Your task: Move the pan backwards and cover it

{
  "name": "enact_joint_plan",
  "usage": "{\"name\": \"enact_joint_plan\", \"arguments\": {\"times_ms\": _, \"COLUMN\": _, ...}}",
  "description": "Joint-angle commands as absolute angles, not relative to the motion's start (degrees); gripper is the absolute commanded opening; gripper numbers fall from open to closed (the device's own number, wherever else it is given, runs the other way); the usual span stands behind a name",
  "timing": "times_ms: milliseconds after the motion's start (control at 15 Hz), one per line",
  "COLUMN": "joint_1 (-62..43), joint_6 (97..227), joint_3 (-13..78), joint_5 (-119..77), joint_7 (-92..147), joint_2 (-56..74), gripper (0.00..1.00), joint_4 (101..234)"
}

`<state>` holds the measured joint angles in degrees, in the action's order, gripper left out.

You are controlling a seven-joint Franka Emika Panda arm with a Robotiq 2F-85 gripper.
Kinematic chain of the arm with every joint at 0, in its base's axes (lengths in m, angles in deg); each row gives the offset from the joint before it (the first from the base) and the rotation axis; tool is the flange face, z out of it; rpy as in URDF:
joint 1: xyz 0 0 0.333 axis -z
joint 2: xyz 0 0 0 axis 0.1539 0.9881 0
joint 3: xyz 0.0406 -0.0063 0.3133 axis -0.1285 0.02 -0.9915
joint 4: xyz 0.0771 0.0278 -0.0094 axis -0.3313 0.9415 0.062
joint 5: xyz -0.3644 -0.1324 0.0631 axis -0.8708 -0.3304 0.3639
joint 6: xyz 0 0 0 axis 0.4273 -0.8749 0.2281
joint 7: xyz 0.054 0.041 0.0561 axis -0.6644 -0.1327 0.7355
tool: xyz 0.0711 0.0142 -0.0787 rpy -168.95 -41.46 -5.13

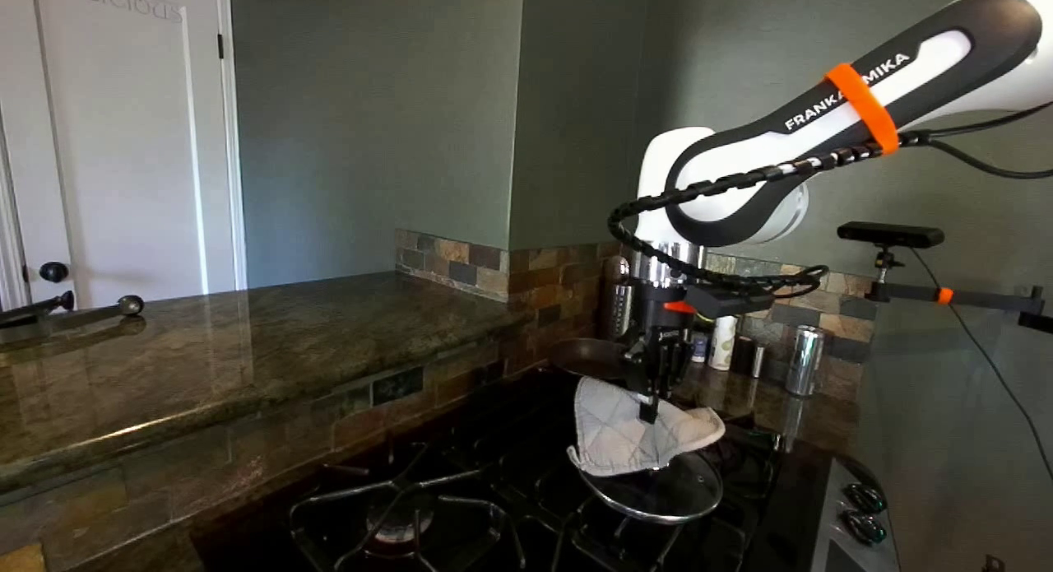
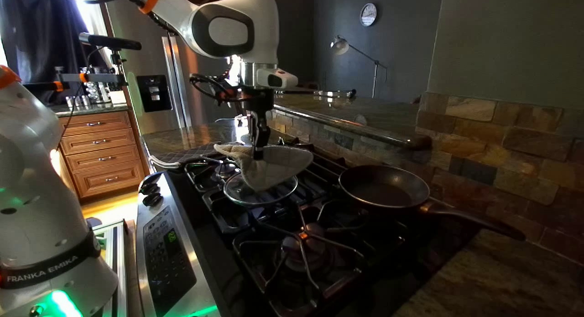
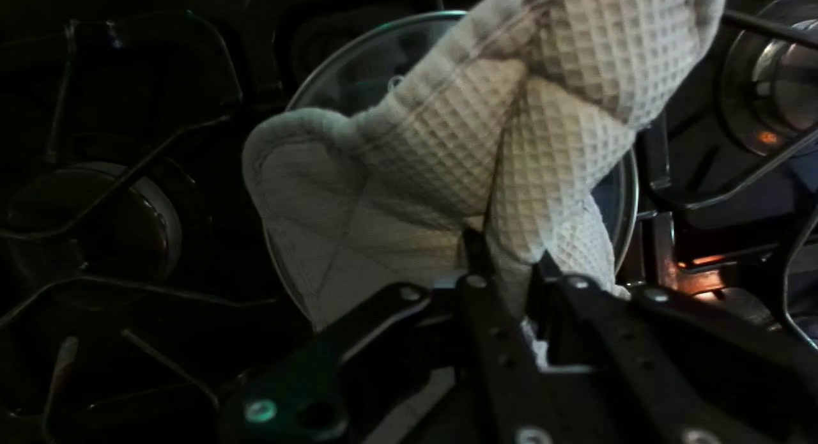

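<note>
The gripper (image 3: 510, 255) has its jaws nearly together, pinching a fold of the pale cloth (image 2: 285, 164), which drapes over the glass lid (image 1: 670, 490) just below, at six o'clock; the folds hide the lid's middle, so I can't tell whether anything beneath is caught too. What the coming move turns on is the line to the pan (image 2: 383, 189). It sits uncovered at the back of the stove (image 2: 219, 262), beside the tiled wall (image 2: 524, 184), well apart from the gripper. In an exterior view it lies between three and four o'clock from the gripper, and its handle (image 2: 479, 221) carries on along almost that same line, pointing away. My reading is that the backward shift looks done and the covering does not. If the lid is the cover, it would have to travel along that half-past-three line, and with the handle on the far side, it should not bar the way.
</note>
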<state>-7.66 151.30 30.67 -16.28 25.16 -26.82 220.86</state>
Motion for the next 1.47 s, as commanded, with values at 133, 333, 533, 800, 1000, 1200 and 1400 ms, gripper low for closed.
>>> {"name": "enact_joint_plan", "arguments": {"times_ms": 133, "joint_1": -6.6, "joint_6": 153.3, "joint_3": 30.2, "joint_5": -17.3, "joint_7": 25.5, "joint_2": -27.0, "gripper": 0.62, "joint_4": 222.3}}
{"name": "enact_joint_plan", "arguments": {"times_ms": 333, "joint_1": -6.5, "joint_6": 153.2, "joint_3": 30.2, "joint_5": -17.4, "joint_7": 25.5, "joint_2": -26.7, "gripper": 0.84, "joint_4": 222.2}}
{"name": "enact_joint_plan", "arguments": {"times_ms": 533, "joint_1": -6.6, "joint_6": 153.6, "joint_3": 30.4, "joint_5": -16.7, "joint_7": 25.9, "joint_2": -26.5, "gripper": 1.00, "joint_4": 222.2}}
{"name": "enact_joint_plan", "arguments": {"times_ms": 800, "joint_1": -6.5, "joint_6": 152.4, "joint_3": 30.7, "joint_5": -16.0, "joint_7": 25.8, "joint_2": -26.1, "gripper": 1.00, "joint_4": 222.6}}
{"name": "enact_joint_plan", "arguments": {"times_ms": 1000, "joint_1": -6.3, "joint_6": 153.1, "joint_3": 30.6, "joint_5": -15.8, "joint_7": 24.8, "joint_2": -25.2, "gripper": 0.99, "joint_4": 223.0}}
{"name": "enact_joint_plan", "arguments": {"times_ms": 1200, "joint_1": -6.3, "joint_6": 153.7, "joint_3": 30.2, "joint_5": -15.9, "joint_7": 24.1, "joint_2": -24.7, "gripper": 1.00, "joint_4": 223.4}}
{"name": "enact_joint_plan", "arguments": {"times_ms": 1400, "joint_1": -6.2, "joint_6": 155.2, "joint_3": 30.0, "joint_5": -16.0, "joint_7": 23.0, "joint_2": -24.1, "gripper": 0.96, "joint_4": 223.8}}
